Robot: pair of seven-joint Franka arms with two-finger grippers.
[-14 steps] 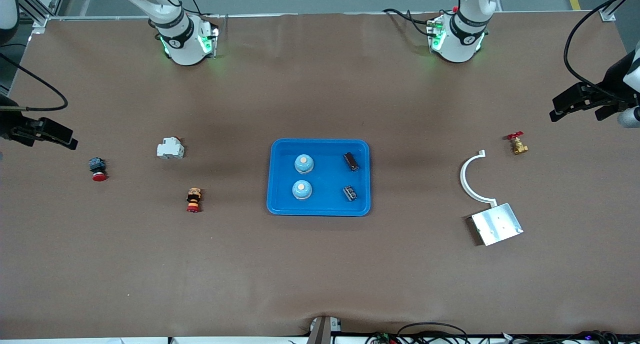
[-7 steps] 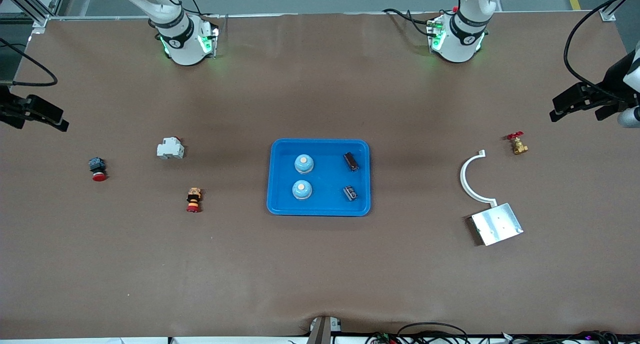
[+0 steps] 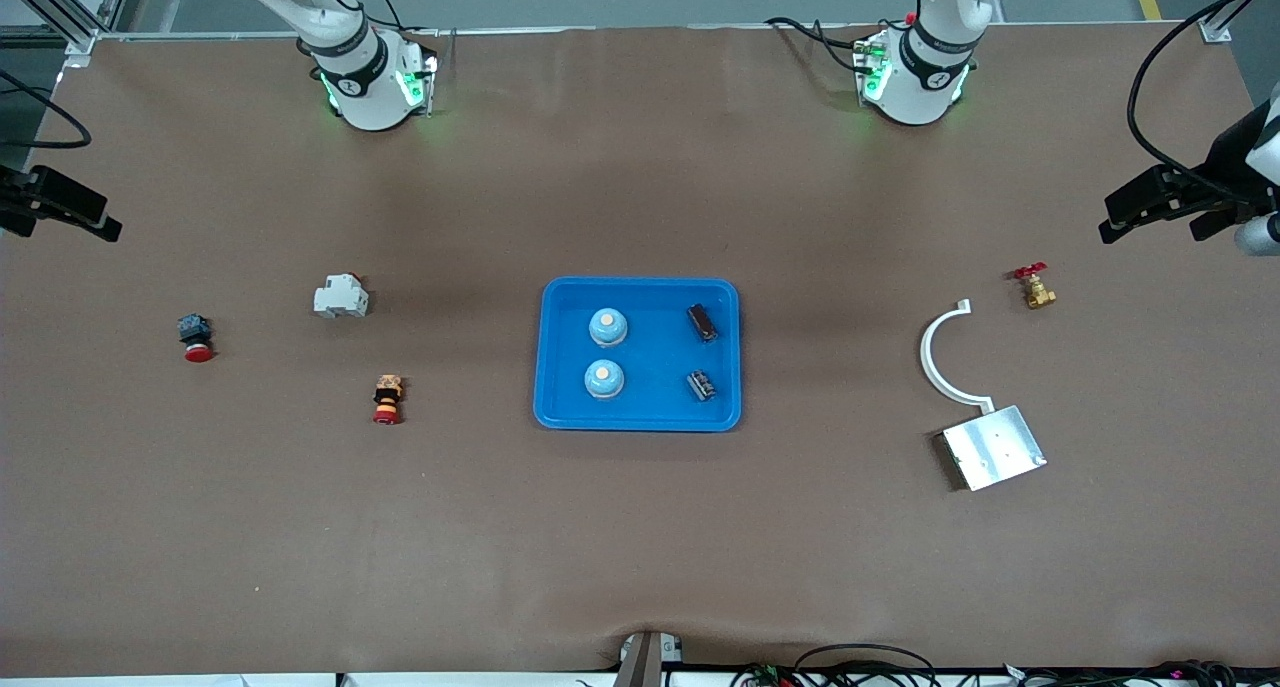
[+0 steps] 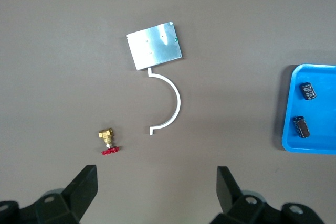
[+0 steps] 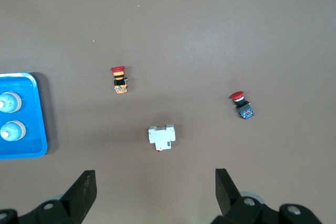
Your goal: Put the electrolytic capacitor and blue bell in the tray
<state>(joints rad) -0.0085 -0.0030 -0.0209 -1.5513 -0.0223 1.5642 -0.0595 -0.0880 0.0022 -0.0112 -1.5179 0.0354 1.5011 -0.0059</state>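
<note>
Right claw retreated toward table edge; both claws spread, empty; tray long axis runs arm-to-arm.

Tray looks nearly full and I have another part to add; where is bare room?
Inside the tray, the middle strip between the two blue bells and the two capacitors is bare. The table strip nearest the front camera is bare.

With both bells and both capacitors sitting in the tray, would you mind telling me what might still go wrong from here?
1. The two capacitors lie on their sides in the tray, so a bump to the tray might roll them.
2. The left hand hangs open above the brass valve; a low pass toward the tray might clip it or the white curved bracket.
3. The right hand is open near the red push button; the same applies.
</note>
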